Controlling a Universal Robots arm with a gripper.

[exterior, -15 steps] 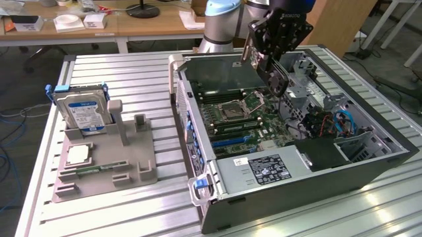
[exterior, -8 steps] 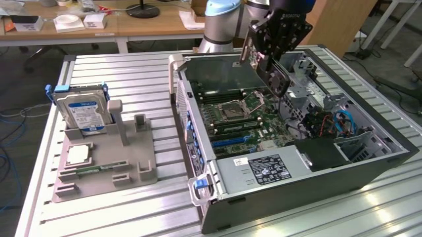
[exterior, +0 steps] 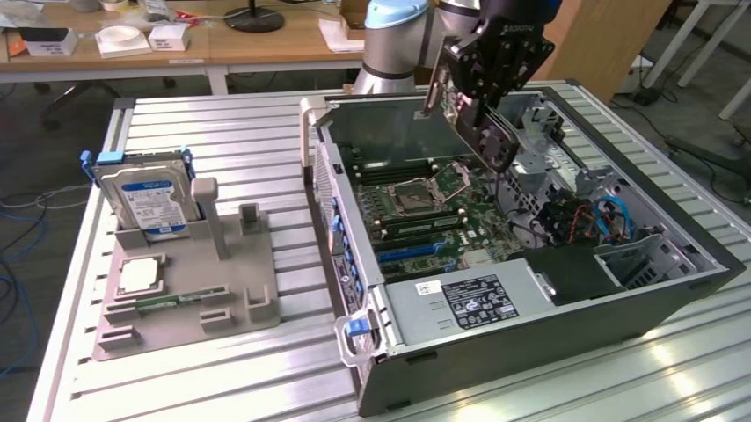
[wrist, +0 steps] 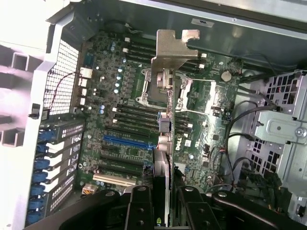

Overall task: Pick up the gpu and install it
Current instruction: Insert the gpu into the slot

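The hand (wrist: 164,211) is clenched on the gpu (wrist: 166,127), above the open computer case (exterior: 528,352). Its long axis runs across the hand, silver bracket at one end. The blue slot (wrist: 127,142) lies crosswise underneath, apart from it.

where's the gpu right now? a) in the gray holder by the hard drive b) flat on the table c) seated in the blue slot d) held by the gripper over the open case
d: the gripper is clamped on the gpu, which hangs above the motherboard.
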